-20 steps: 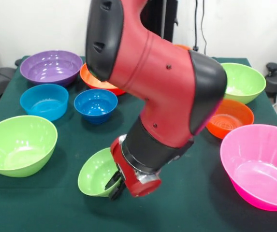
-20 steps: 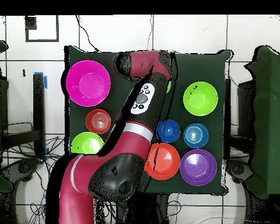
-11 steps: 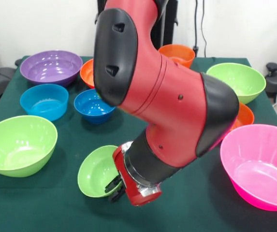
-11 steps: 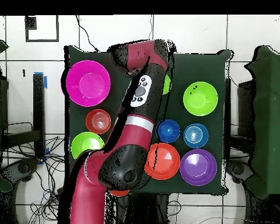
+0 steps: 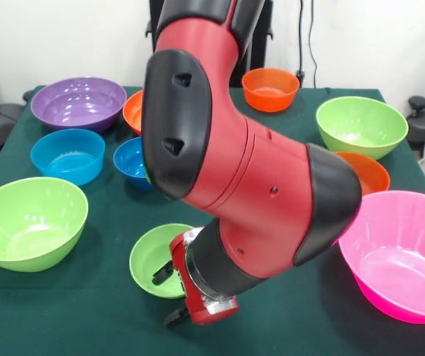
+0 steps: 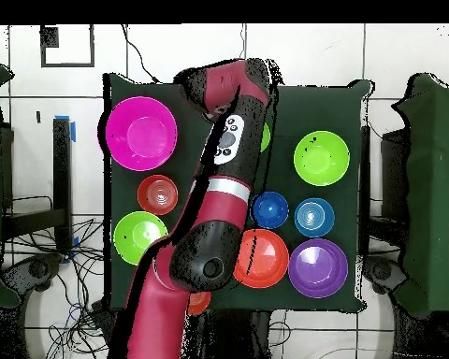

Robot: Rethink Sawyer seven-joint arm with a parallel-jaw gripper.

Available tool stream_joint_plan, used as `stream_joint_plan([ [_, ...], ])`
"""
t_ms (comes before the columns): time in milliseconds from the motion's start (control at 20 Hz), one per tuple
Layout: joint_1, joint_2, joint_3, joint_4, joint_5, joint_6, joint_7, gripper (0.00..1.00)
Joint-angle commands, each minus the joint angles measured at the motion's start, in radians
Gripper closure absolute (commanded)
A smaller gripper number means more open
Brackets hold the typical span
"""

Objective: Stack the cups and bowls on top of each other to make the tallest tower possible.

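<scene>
A small lime green bowl (image 5: 153,256) sits on the green cloth near the front edge. My gripper (image 5: 168,297) is open at its near rim, one finger over the inside and the other outside it. The overhead view shows only a sliver of this bowl (image 6: 266,137) beside the arm and hides the gripper. Other bowls stand singly: a big lime green one (image 5: 28,222), a light blue one (image 5: 67,154), a dark blue one (image 5: 129,159), a purple one (image 5: 78,102), a pink one (image 5: 401,252), and an orange one (image 5: 270,87). No tower is in view.
A lime green bowl (image 5: 362,124) and an orange bowl (image 5: 369,173) stand at the right. Another orange bowl (image 5: 132,111) is half hidden behind the arm. The bulky red arm (image 6: 230,154) covers the middle of the table (image 5: 86,319).
The gripper's fingers, close together at the small green bowl's rim before, have spread apart. The bowl has shifted slightly to the right. The arm's upper links have swung over the table.
</scene>
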Motion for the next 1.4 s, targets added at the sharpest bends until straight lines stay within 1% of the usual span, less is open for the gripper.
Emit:
stream_joint_plan([
  [50,-0.009,0.08,-0.064,0.0,0.058,0.083,0.263,0.0],
  [600,0.0,0.079,-0.082,0.037,0.073,0.04,0.195,0.0],
  [750,0.01,0.067,-0.063,0.06,0.07,0.028,0.175,0.0],
  [950,0.049,0.009,0.014,0.136,0.058,0.017,0.137,0.0],
  [1000,0.066,-0.02,0.046,0.173,0.052,0.01,0.117,0.0],
  [1150,0.105,-0.089,0.107,0.263,0.032,-0.002,0.065,0.0],
  [1300,0.145,-0.178,0.163,0.375,0.009,-0.013,0.009,0.0],
  [1400,0.163,-0.223,0.19,0.433,0.001,-0.029,-0.006,0.0],
])
